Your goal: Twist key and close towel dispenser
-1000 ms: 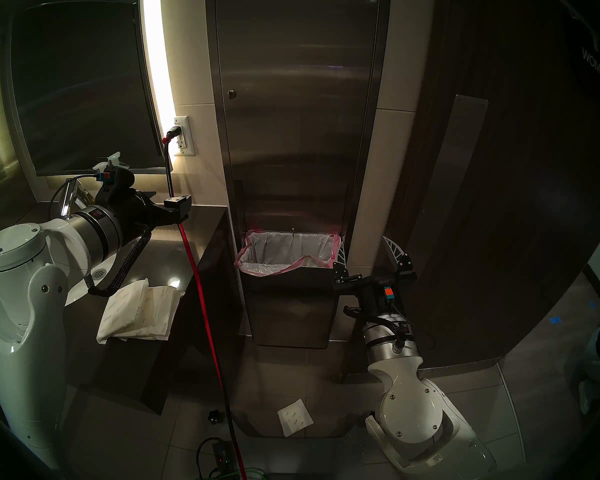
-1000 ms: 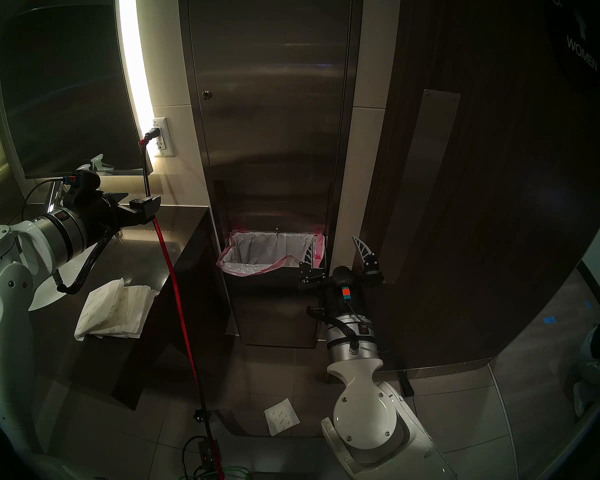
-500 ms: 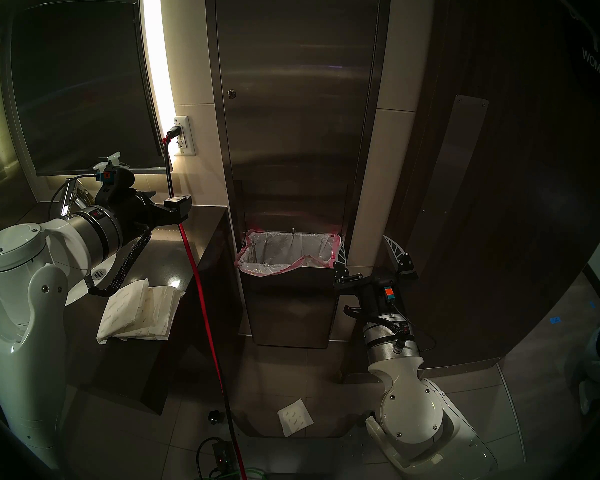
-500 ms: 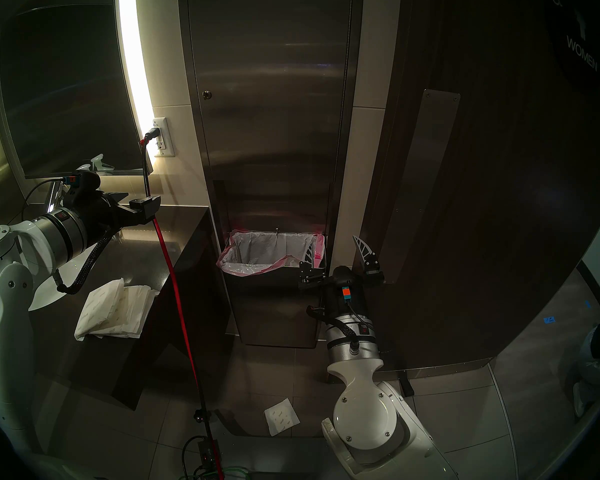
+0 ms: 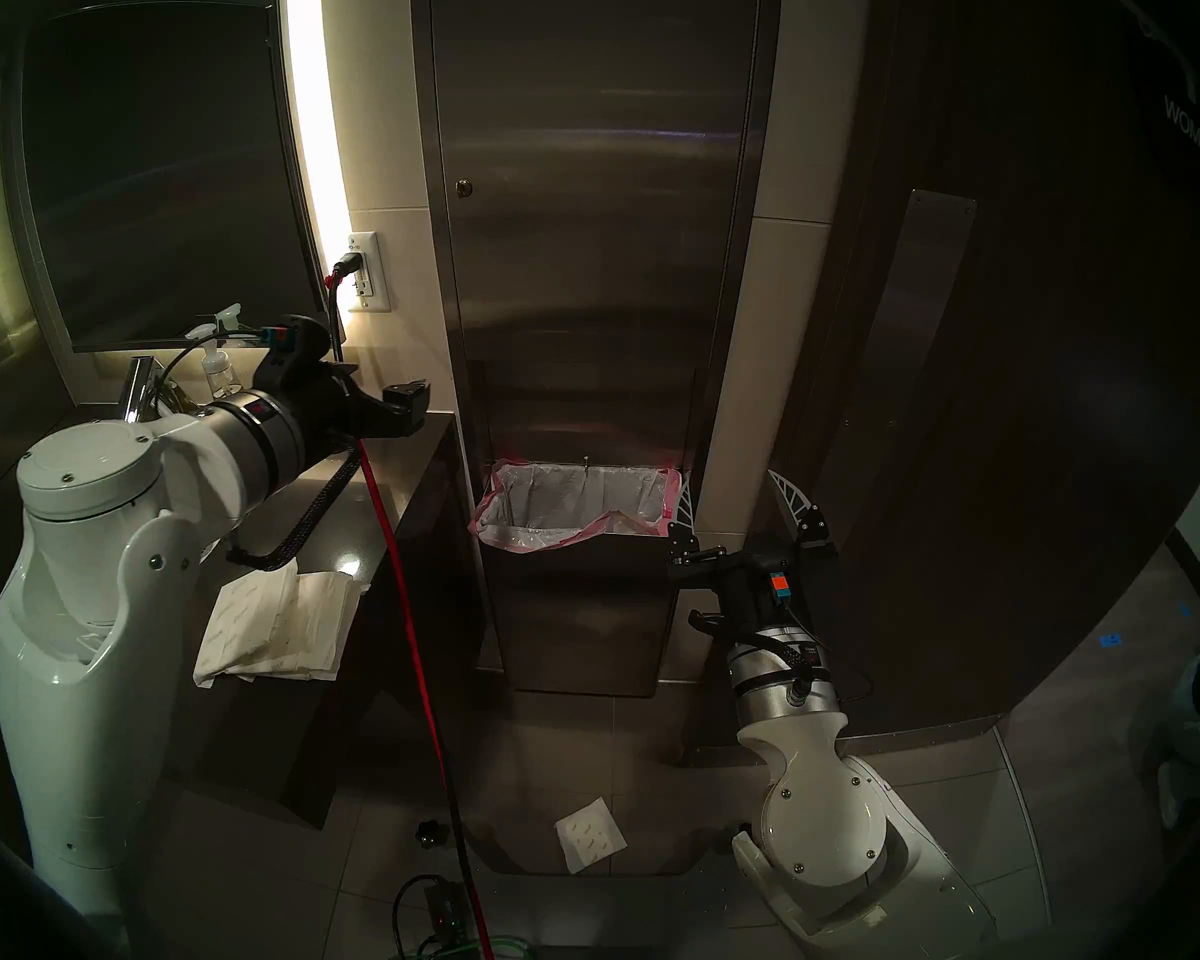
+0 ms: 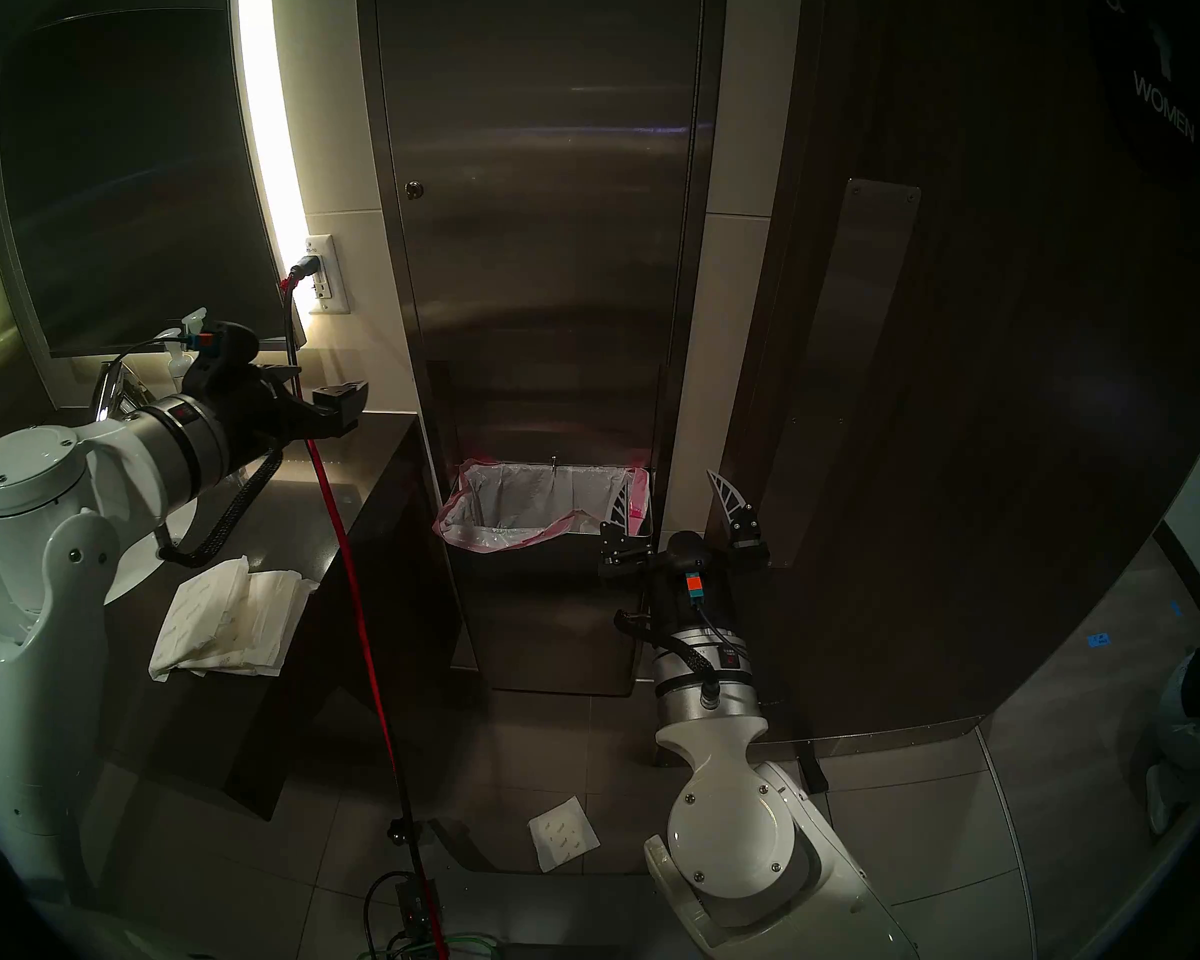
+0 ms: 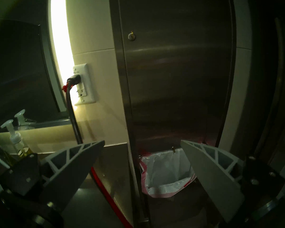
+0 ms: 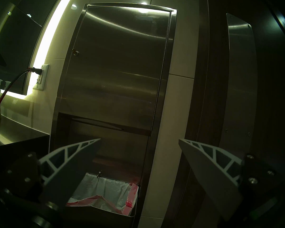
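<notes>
The towel dispenser [image 5: 597,210] is a tall brushed-steel wall cabinet, and its long door looks flush with the frame. The tiny brass key [image 5: 463,188] sticks out of the round lock on the door's left edge; it also shows in the left wrist view [image 7: 131,35] and the right wrist view [image 8: 75,52]. The bin's pink-edged liner [image 5: 576,508] is below. My left gripper [image 7: 142,141] is open and empty over the counter, below and left of the key. My right gripper [image 5: 729,484] is open and empty beside the bin's right side.
A red cable [image 5: 403,591] runs from the wall outlet [image 5: 369,273] down past my left gripper to the floor. Folded paper towels [image 5: 278,619] and a soap bottle [image 5: 218,370] are on the counter. A brown door with a steel push plate [image 5: 930,356] is at right.
My left arm has swung to the right, bringing its gripper closer to the dispenser and uncovering the soap bottle. The right arm has not moved.
</notes>
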